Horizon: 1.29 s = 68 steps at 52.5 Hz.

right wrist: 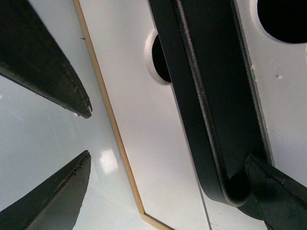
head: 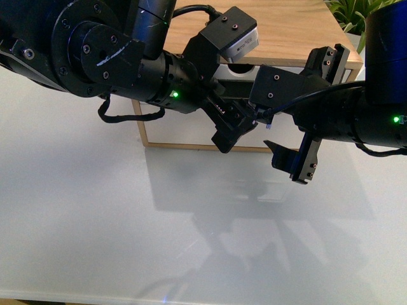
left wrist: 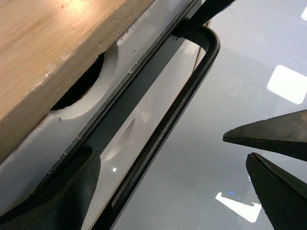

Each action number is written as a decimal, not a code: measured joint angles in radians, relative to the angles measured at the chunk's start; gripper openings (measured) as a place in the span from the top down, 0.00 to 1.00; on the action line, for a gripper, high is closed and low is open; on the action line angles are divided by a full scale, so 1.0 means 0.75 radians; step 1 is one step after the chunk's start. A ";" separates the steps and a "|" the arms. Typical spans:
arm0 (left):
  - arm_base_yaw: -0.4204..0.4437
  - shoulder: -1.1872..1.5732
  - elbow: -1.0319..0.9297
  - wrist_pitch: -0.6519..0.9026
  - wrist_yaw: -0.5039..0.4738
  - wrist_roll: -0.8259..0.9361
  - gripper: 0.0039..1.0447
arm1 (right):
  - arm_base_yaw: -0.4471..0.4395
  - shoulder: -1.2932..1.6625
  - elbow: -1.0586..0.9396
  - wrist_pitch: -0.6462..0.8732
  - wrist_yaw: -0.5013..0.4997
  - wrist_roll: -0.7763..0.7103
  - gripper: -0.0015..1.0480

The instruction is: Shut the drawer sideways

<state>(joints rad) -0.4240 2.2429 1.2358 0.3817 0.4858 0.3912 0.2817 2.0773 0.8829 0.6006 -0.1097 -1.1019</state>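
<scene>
The drawer [head: 236,81] has a white front with a semicircular notch [left wrist: 88,98] and sits just under the cabinet's wooden top [head: 280,28]. Its long black bar handle [left wrist: 165,127] also shows in the right wrist view [right wrist: 201,96]. My left gripper [left wrist: 168,201] is open, with the handle lying between its fingers [left wrist: 57,196]. In the front view it [head: 232,127] reaches in from the left. My right gripper [right wrist: 163,201] is open, and one finger [right wrist: 276,191] rests at the rounded end of the handle. In the front view it [head: 308,114] comes in from the right.
A second white front with a notch but no handle [right wrist: 144,143] lies below the drawer, edged by the cabinet's light wood frame [head: 191,146]. The glossy white table [head: 127,222] spreads in front. A plant [head: 350,13] stands behind the cabinet at the right.
</scene>
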 joint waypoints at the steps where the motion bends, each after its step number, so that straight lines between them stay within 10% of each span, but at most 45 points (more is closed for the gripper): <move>1: 0.001 -0.001 -0.001 0.001 0.000 -0.002 0.08 | 0.000 -0.001 -0.002 0.001 -0.002 0.004 0.09; 35: 0.135 -0.509 -0.431 0.149 0.038 -0.277 0.08 | -0.012 -0.441 -0.323 0.023 -0.015 0.260 0.09; 55: 0.512 -1.206 -0.916 0.162 0.099 -0.550 0.08 | -0.131 -1.126 -0.700 -0.082 0.158 0.548 0.09; 62: 0.564 -1.394 -1.157 0.536 -0.529 -0.542 0.30 | -0.124 -1.146 -0.815 0.277 0.344 0.838 0.21; 68: 0.566 -1.555 -1.271 0.538 -0.646 -0.539 0.47 | -0.157 -1.181 -0.925 0.488 0.360 1.200 0.38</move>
<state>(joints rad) 0.0006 1.0763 0.2825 0.7853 0.0010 -0.0132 0.1642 1.1919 0.1890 0.9668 0.1604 -0.2016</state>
